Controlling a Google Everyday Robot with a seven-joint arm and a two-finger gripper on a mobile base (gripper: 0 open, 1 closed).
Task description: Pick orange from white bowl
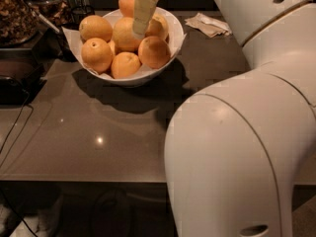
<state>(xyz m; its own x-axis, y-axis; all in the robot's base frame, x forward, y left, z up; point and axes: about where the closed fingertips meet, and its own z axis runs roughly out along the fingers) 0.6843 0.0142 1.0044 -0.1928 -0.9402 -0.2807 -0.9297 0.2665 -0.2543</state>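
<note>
The white bowl (174, 37) stands at the back of the brown table and holds several oranges on white paper. The orange (123, 37), large and paler than the rest, lies in the middle of the pile. My gripper (140, 27) comes down from the top edge of the camera view and its pale tip sits on the upper right side of this orange. Deeper orange fruits lie around it, and one (127, 2) lies behind it at the back of the bowl.
My white arm (237, 147) fills the right and front of the view and hides that part of the table. A crumpled napkin (210, 24) lies right of the bowl. A jar (15, 14), a dark appliance (15, 78) and a cable (12, 132) are at the left.
</note>
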